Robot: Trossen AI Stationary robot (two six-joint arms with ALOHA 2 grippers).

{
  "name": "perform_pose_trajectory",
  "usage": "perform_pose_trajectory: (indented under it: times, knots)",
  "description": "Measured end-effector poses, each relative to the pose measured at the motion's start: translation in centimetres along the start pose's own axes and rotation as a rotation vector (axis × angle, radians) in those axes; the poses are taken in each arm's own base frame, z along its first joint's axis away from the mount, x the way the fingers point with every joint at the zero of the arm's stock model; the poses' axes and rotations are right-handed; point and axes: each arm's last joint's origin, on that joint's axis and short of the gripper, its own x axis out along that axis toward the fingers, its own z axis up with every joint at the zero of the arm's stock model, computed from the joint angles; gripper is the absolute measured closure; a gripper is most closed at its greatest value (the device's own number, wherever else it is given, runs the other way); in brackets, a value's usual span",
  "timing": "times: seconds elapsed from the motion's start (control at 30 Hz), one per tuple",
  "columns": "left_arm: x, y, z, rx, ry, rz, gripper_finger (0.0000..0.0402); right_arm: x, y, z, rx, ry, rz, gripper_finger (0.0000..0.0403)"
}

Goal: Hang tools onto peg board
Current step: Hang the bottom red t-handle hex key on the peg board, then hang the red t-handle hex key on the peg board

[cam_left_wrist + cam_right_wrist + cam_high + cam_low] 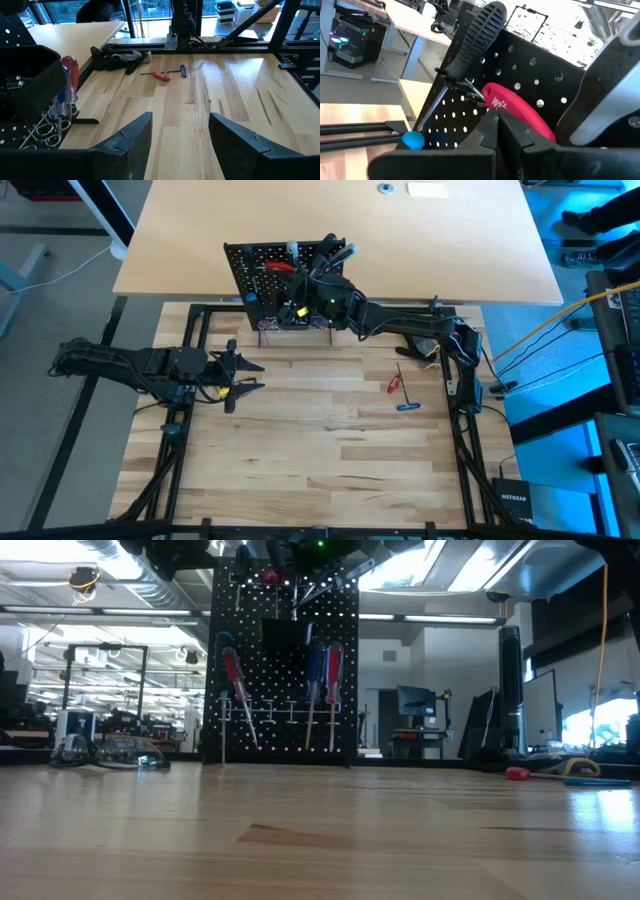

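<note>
The black peg board (262, 272) stands upright at the table's far middle on thin wire feet. Red and blue screwdrivers (325, 675) and another red one (235, 680) hang on its front. High on the board sit a red-handled driver (520, 112) and a black ribbed handle (482, 30). My right gripper (497, 117) reaches level from the right, shut, its tips right at the driver's red handle. My left gripper (245, 375) waits open at the table's left, holding nothing. A red-handled tool (395, 383) and a blue-handled tool (408, 406) lie flat on the table at the right. My right gripper's shut fingertips (490, 125) come level at the red driver handle near its free end (492, 100), high on the board's front. The fingers themselves hide the meeting place, so I cannot tell whether they touch or pinch the handle.
A dark crumpled lump (120, 57) lies near the right arm's base. Black frame rails (190, 330) run along the table's sides. A second pale table (400, 230) stands behind the board. Bare wood stretches across the near half (330, 460).
</note>
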Motion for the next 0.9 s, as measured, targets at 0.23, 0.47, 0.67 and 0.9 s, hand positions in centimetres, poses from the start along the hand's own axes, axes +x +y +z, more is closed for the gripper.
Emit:
perform_pose_trajectory:
  times: [0.23,0.47,0.67,0.9]
  knots:
    - [0.0,0.0,0.0,0.000,0.000,0.000,0.0217,-0.1,0.3,0.1,-0.003,0.005,0.007,0.0396]
    - [0.0,0.0,0.0,-0.004,0.001,0.000,0.0217,-1.6,2.3,1.8,-0.042,-0.036,0.036,0.0391]
    - [0.0,0.0,0.0,-0.006,0.003,0.000,0.0217,-5.1,4.0,4.3,-0.088,0.018,0.129,0.0393]
    - [0.0,0.0,-0.1,-0.013,0.013,-0.001,0.0217,-12.5,4.2,6.4,-0.114,0.243,0.394,0.0393]
